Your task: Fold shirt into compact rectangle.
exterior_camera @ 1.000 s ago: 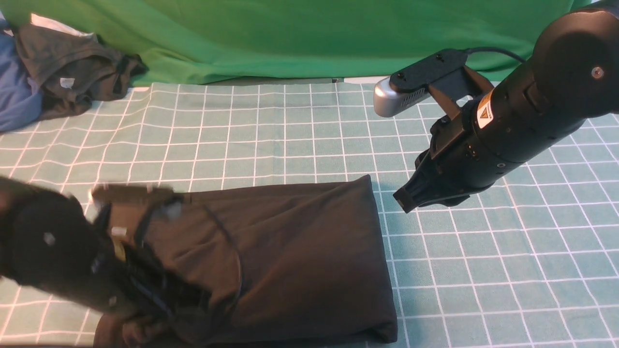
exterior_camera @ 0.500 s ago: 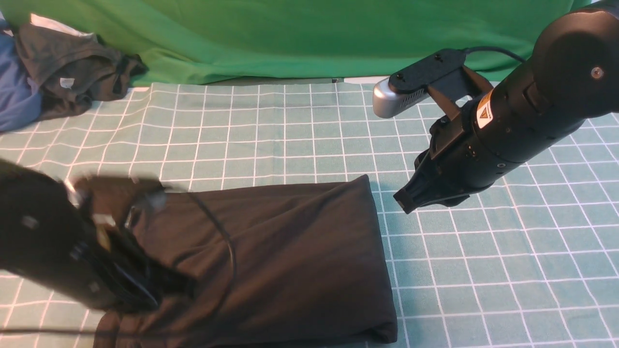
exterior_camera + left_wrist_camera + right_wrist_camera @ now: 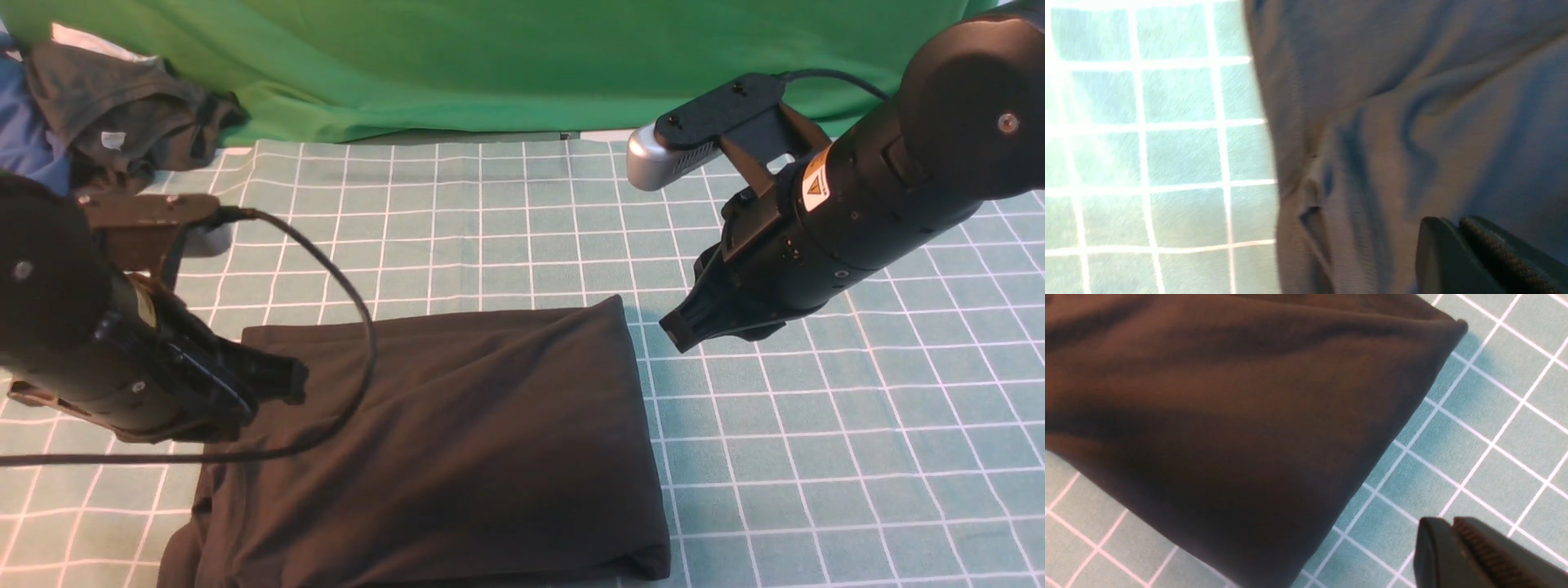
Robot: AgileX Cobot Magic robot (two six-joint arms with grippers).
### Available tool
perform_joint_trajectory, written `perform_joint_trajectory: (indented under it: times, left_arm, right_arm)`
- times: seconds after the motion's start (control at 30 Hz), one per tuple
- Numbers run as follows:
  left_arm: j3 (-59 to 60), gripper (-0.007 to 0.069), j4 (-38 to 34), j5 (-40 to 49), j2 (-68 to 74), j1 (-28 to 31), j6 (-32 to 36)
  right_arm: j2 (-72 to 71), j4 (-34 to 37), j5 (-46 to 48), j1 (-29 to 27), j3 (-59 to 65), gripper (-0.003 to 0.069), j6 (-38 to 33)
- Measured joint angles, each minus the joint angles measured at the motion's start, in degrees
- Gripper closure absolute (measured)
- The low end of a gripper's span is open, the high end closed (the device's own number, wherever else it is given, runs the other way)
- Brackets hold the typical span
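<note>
A: Where is our shirt (image 3: 457, 441)?

B: We see it lying flat on the green checked cloth (image 3: 816, 457), near the front and a bit to the left. It is folded into a thick black block. Its right edge looks neat. Its front left corner is a bit lumpy.

A: What is our left gripper (image 3: 282, 381) doing?

B: It hangs just over the left end of the shirt. In the left wrist view we see the dark fingers (image 3: 1478, 257) pressed together, with nothing between them. The shirt (image 3: 1412, 122) is under them, wrinkled.

A: And our right gripper (image 3: 682, 331)?

B: It hangs in the air just past the far right corner of the shirt, over the checked cloth. It is not touching the shirt. In the right wrist view its fingers (image 3: 1470, 551) are together too, and empty. The shirt's corner (image 3: 1453, 326) points out beside them.

A: What else do we see?

B: A dark grey garment (image 3: 131, 106) sits in a heap at the far left. A big bright green cloth (image 3: 522, 57) lies at the back.
</note>
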Motion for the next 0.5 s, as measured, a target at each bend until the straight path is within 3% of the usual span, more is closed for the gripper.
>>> perform_joint_trajectory:
  times: [0.2,0.5]
  left_arm:
    - [-0.1,0.0613,-1.7,-3.1,2.1,9.2,2.2]
    - [-3.5,0.0608,-2.1,-8.2,7.7,10.8,3.3]
  right_arm:
    - [0.1,-0.1,0.0,0.0,-0.2,0.0599,1.7]
    - [3.7,0.1,2.5,-5.5,-5.6,0.0575,3.4]
